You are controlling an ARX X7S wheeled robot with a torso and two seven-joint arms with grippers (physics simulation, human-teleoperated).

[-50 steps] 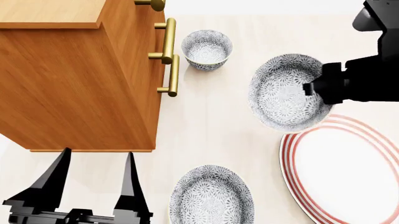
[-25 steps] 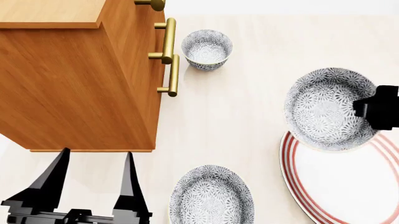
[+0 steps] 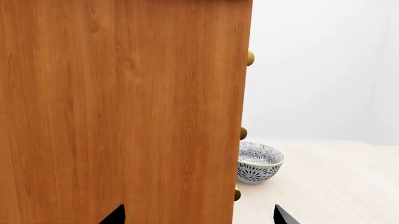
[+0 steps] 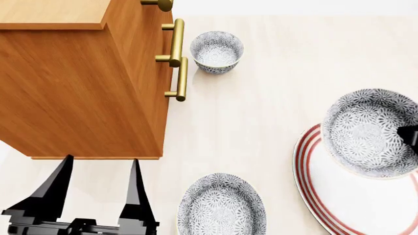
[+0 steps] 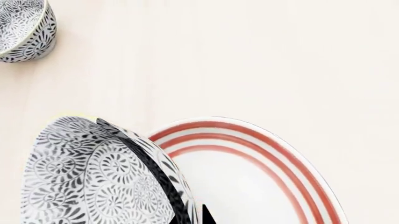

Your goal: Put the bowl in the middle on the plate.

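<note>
Head view: floral-patterned round bowl [image 4: 369, 132] is over the far rim of the flat red-ringed plate [image 4: 313, 191], pinched at its rim by the right gripper [image 4: 411, 137], mostly out of frame. Left gripper [image 4: 98, 188] fingers spread, empty, beside the smooth wooden cabinet [image 4: 78, 78].

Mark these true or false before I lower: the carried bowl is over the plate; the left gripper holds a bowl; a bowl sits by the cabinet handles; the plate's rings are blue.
1. The carried bowl is over the plate: true, it overlaps the rim.
2. The left gripper holds a bowl: false, it is open and empty.
3. A small bowl sits by the cabinet's brass handles: true.
4. The plate's rings are blue: false, they are red.
</note>
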